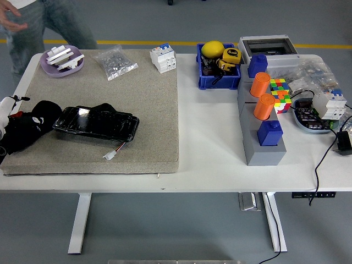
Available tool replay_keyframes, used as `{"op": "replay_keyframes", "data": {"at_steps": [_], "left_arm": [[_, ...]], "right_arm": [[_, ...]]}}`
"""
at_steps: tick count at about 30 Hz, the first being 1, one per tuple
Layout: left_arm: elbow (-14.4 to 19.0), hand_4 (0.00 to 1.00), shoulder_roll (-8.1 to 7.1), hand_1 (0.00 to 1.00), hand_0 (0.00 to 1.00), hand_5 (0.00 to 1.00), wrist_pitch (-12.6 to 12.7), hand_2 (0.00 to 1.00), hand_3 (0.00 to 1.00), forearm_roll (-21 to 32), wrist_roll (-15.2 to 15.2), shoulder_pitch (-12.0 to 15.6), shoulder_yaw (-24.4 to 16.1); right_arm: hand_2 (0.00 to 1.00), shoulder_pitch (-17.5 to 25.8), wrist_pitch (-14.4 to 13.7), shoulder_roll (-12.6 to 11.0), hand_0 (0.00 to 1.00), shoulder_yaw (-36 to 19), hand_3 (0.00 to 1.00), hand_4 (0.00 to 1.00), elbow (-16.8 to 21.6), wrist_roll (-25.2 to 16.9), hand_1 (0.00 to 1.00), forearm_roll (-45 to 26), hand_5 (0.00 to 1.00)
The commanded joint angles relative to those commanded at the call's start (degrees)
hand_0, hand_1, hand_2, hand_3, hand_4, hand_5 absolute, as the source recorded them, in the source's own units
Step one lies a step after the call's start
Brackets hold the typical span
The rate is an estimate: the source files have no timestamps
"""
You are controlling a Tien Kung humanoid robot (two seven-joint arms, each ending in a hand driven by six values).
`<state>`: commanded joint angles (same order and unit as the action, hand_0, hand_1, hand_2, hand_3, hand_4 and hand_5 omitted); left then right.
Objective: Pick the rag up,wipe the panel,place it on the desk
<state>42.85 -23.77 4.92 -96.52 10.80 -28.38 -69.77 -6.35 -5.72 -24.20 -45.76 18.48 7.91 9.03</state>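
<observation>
A glossy black panel [96, 124] lies flat on the grey felt mat [143, 110], with a small white connector [111, 154] on a wire at its front right corner. A black rag [38, 124] sits bunched at the panel's left end, and more black cloth [104, 108] shows behind the panel's far edge. My left hand [10, 124] comes in at the left edge, black with white and red parts, right against the bunched rag. Whether it grips the rag is hidden by black on black. My right arm is out of view.
A person stands at the far left corner with a hand [14, 22] out to the side. On the mat's far side are a purple dish [62, 60], a bag of screws [114, 62] and a white breaker [164, 58]. A blue bin [218, 74], grey blocks with orange cylinders [263, 104] and cables fill the right.
</observation>
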Motion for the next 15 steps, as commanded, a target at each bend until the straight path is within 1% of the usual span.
{"op": "replay_keyframes", "data": {"at_steps": [5, 6, 7, 11, 12, 15], "left_arm": [[-2.2, 0.934, 0.3, 0.906, 0.852, 0.271, 0.6, 0.898, 0.81, 1.2, -0.4, -0.6, 1.0], [-2.4, 0.883, 0.38, 0.868, 0.768, 0.234, 0.9, 0.857, 0.753, 1.3, -0.5, -0.7, 1.2], [-2.5, 0.883, 0.48, 0.868, 0.768, 0.234, 1.4, 0.857, 0.753, 1.4, -0.6, -0.8, 1.4], [-2.7, 0.883, 0.84, 0.868, 0.768, 0.234, 2.3, 0.857, 0.753, 1.9, -0.6, -1.0, 2.1], [-2.6, 0.831, 0.91, 0.822, 0.641, 0.178, 2.5, 0.819, 0.67, 2.1, -0.7, -1.0, 2.2], [-2.4, 0.831, 1.18, 0.822, 0.641, 0.178, 3.6, 0.819, 0.67, 2.2, -1.3, -1.1, 2.4]], "right_arm": [[0.628, 0.1, -0.2, 0.0, 0.752, -0.5, 0.56, 0.913, 0.2, -0.1, 0.623, 0.6, 0.427], [0.628, 0.1, -0.2, 0.0, 0.753, -0.6, 0.56, 0.913, 0.2, -0.1, 0.622, 0.7, 0.427], [0.628, 0.1, -0.3, 0.0, 0.753, -0.6, 0.56, 0.913, 0.2, -0.1, 0.622, 0.7, 0.427], [0.628, 0.2, -0.2, 0.0, 0.753, -0.4, 0.56, 0.913, 0.2, -0.1, 0.622, 0.6, 0.427], [0.625, 0.2, -0.2, 0.0, 0.753, -0.4, 0.56, 0.913, 0.2, 0.0, 0.622, 0.6, 0.428], [0.625, 0.2, -0.3, 0.0, 0.753, -0.6, 0.56, 0.913, 0.2, -0.1, 0.622, 0.8, 0.428]]}}
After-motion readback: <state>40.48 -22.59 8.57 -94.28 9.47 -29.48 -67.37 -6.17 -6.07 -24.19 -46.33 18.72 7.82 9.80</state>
